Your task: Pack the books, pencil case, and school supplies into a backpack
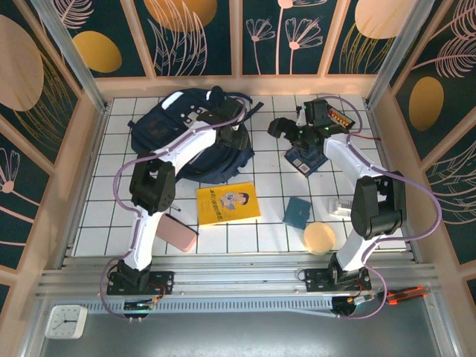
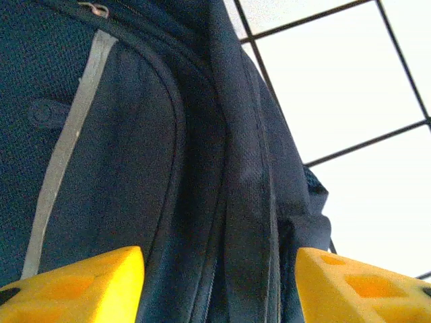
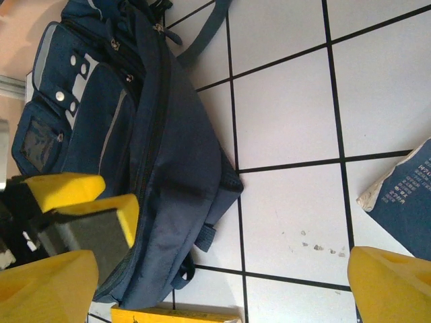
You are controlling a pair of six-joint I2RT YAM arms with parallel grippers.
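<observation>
Pink pencil case (image 1: 177, 232) lies on the white tiled surface (image 1: 245, 236), on the near side of the backpack (image 1: 160, 128), with the yellow book (image 1: 227, 203) to the right of the case. Right of the backpack, the right end effector (image 3: 222, 259) hangs beside the navy book (image 1: 305, 158), fingers wide apart. The left end effector (image 2: 217, 259) straddles a backpack fold, fingers apart.

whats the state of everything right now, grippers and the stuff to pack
backpack, lying on the table, zip looks shut
left gripper, open, astride a backpack fold
right gripper, open, empty, above the table
yellow book, closed, flat, unpacked
navy book, closed, flat, unpacked
pencil case, on the table, unpacked
teal pad, on the table, unpacked
</observation>
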